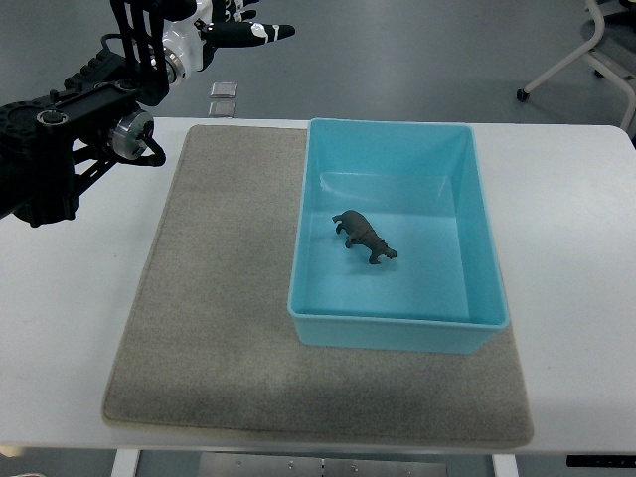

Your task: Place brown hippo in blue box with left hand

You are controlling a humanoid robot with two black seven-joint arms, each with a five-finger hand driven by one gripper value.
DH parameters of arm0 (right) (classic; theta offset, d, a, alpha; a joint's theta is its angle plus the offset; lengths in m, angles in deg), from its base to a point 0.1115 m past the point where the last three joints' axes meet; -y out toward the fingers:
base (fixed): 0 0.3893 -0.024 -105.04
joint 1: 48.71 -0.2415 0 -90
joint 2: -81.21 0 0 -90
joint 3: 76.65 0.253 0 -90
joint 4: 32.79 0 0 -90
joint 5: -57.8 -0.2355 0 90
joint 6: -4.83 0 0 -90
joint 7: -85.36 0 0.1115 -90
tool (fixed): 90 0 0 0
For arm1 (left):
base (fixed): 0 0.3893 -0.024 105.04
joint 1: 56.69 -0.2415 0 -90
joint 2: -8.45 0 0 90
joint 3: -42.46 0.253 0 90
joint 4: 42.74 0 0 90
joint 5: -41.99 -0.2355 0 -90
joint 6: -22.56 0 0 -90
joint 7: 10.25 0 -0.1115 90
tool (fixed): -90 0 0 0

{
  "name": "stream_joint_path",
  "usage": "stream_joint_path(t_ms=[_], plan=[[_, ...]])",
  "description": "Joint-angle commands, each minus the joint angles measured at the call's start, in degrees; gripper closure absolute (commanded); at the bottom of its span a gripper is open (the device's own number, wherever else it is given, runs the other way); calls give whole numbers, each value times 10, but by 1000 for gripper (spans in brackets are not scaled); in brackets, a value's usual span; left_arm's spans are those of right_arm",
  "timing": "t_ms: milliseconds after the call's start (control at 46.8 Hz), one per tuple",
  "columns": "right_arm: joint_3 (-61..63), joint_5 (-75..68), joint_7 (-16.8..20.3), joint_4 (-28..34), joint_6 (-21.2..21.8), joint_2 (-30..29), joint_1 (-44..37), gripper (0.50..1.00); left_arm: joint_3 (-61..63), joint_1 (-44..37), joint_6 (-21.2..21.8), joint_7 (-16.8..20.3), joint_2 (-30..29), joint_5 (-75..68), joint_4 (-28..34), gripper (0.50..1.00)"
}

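**Hippo in the box, left hand raised and empty**

Top view, looking steeply down on a white table [60, 328]. Spread across most of it, a grey felt mat [214, 328], its right part under a blue box [397, 333]. Box open-topped, rectangular, standing flat, its near edge a little short of the mat's near edge, its right wall roughly over the mat's right edge.

Inside the box, on the bare floor, a brown hippo [365, 237]. Upright on its legs, set on a slant, one end toward the far left, the other toward the near right. Roughly central on the box floor, clear of all four walls, touched by nothing.

At the upper left, entering from the left edge, the black left arm [50, 139], lifted above the table's far-left corner. Beyond it, the left hand [224, 30], black and white, over the grey floor [417, 50] past the table's far edge, well apart from box and hippo. Fingers stretched out toward the right, relaxed, holding nothing.

On the floor just beyond the table, two small square plates [223, 97]. In the top right corner, legs and castor of a white chair [586, 60].
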Motion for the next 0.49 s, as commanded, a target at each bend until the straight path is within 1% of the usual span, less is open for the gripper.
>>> stream_joint_path(t_ms=[0, 150, 321, 385, 470], plan=[[0, 0, 0, 0, 0, 0, 0, 564, 0, -3, 0, -1, 2, 41, 10, 538], [0, -1, 0, 0, 0, 0, 0, 564, 0, -4, -1, -8, 5, 123, 25, 538], [0, 0, 0, 0, 0, 0, 0, 564, 0, -12, -16, -16, 14, 218, 51, 536], [0, 0, 0, 0, 0, 0, 0, 564, 0, -18, -36, -23, 14, 244, 60, 536], [0, 0, 0, 0, 0, 0, 0, 564, 0, -22, -84, -27, 15, 272, 84, 536]])
